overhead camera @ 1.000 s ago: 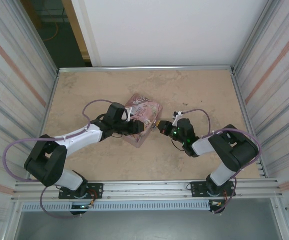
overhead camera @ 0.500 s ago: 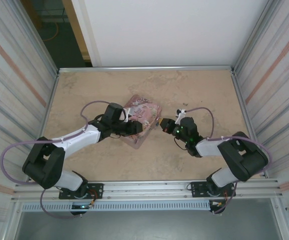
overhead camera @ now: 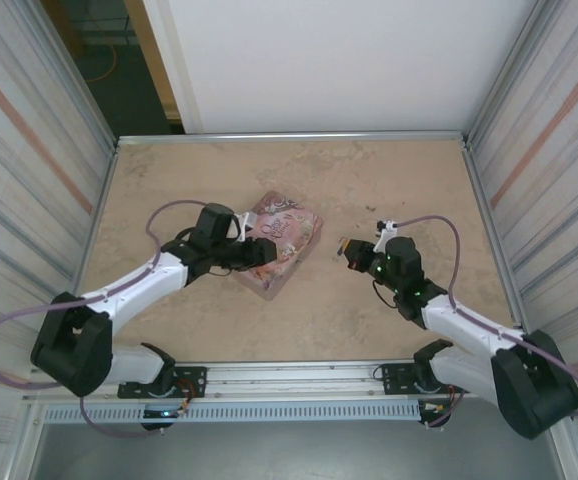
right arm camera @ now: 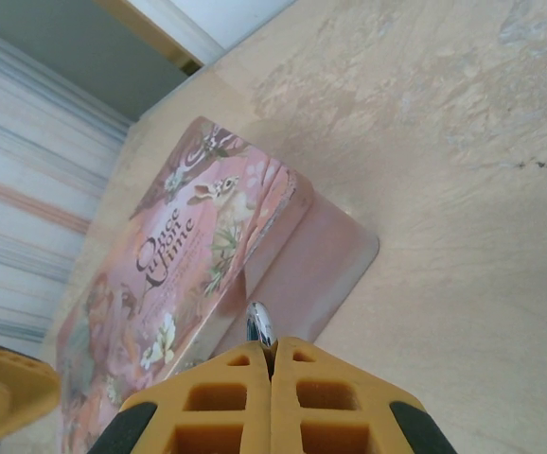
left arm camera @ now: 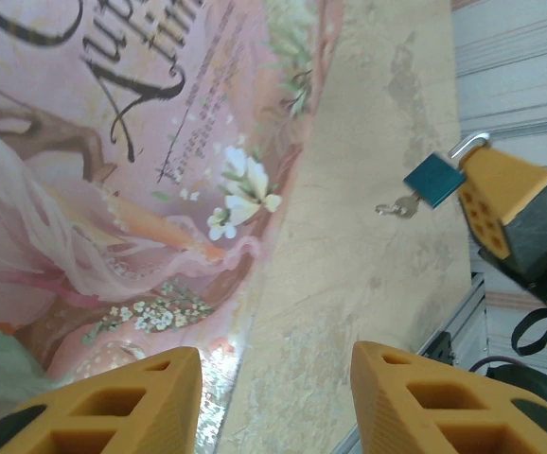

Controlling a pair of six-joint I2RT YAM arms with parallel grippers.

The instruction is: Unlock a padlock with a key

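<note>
The right gripper (right arm camera: 272,348) is clamping tight on the silvery shackle of the padlock (left arm camera: 432,180). Its blue body is jutting past the fingertips over the table (left arm camera: 368,284), near the pink tin (left arm camera: 113,170), with the key (left arm camera: 397,206) sticking out of its end. The left gripper (left arm camera: 275,364) is hovering at the tin's edge, fingers spread and grasping nothing.
</note>
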